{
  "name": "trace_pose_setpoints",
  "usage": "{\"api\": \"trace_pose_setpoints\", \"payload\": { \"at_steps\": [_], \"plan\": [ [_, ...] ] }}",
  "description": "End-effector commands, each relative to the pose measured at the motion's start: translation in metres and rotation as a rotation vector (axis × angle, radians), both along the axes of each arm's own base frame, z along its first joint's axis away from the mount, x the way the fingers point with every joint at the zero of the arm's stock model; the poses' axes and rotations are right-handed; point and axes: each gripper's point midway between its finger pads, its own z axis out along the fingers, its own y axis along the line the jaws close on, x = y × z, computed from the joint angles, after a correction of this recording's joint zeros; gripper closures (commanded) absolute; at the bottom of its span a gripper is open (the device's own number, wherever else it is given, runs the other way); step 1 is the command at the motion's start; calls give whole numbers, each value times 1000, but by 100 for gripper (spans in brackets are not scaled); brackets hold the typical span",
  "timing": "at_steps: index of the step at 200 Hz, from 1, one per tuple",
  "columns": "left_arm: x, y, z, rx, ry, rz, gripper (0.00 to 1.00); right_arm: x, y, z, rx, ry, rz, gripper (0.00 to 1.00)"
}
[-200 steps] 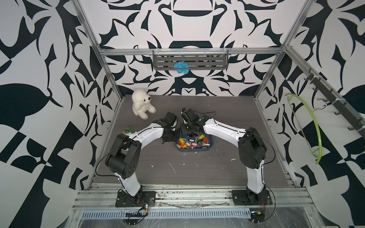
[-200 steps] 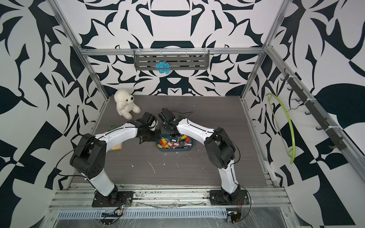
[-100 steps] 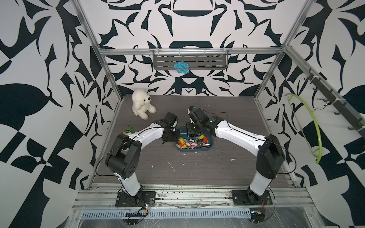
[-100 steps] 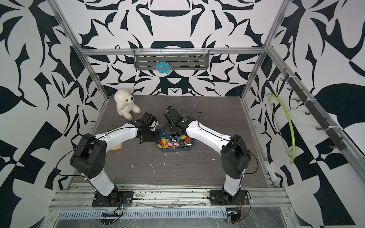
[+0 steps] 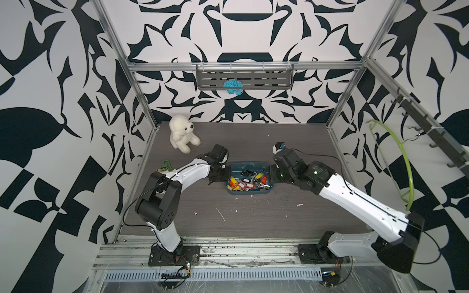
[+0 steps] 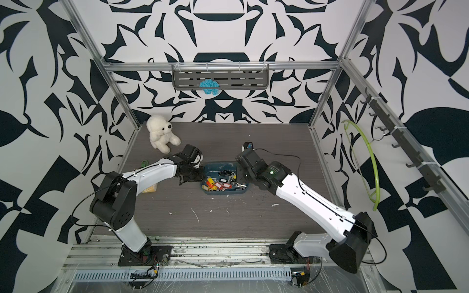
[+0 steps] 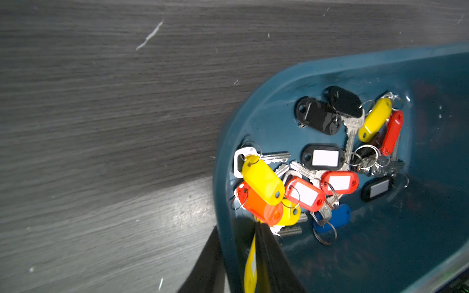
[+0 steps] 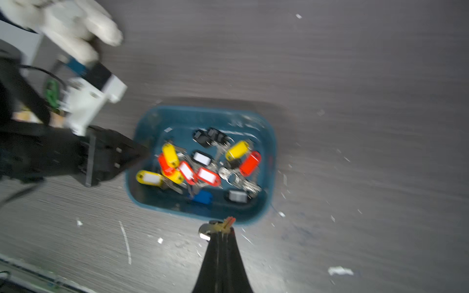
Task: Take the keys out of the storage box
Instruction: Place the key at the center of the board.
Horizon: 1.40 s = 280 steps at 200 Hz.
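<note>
Since the earlier frame, the right arm (image 5: 355,195) has swung outward, carrying its wrist off the storage box (image 5: 250,192) to that box's right end. We see the box resting on the grey table (image 5: 253,223), near its middle. We note the left gripper (image 7: 237,225) astride the box's left wall, one finger inside and one outside, closed on that wall, with a yellow tag beside the inner finger. We find the right gripper (image 8: 223,228) fully closed, pinching a tagged key (image 8: 206,229) just outside the box's wall. We see the keys (image 7: 304,192) heaped inside the box, with tags in red, yellow, black and blue.
</note>
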Motion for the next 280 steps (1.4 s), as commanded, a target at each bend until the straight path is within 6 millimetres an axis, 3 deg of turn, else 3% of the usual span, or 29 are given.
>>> {"api": "trace_pose_setpoints", "payload": {
  "at_steps": [1,29,60,111,188,212,257,280],
  "plan": [
    [-2,0,-5,4,10,7,75,-25,-41,-24,-91,76,-122,100],
    [-1,1,-6,8,9,18,75,-46,-63,-52,-134,164,-207,100],
    [0,2,-5,9,7,24,75,-55,-72,-81,-138,238,-269,100],
    [1,1,-8,10,13,31,75,-44,-76,-134,-10,392,-356,100],
    [0,2,-10,12,16,32,75,-29,-80,-170,-6,479,-354,100],
    [0,2,-10,12,17,32,75,-25,-81,-178,-40,494,-353,91],
    [-1,3,-10,17,16,29,75,-19,-84,-180,-79,488,-350,52],
    [-2,5,-10,23,14,28,74,-16,-85,-175,-90,481,-346,42]
  ]
}}
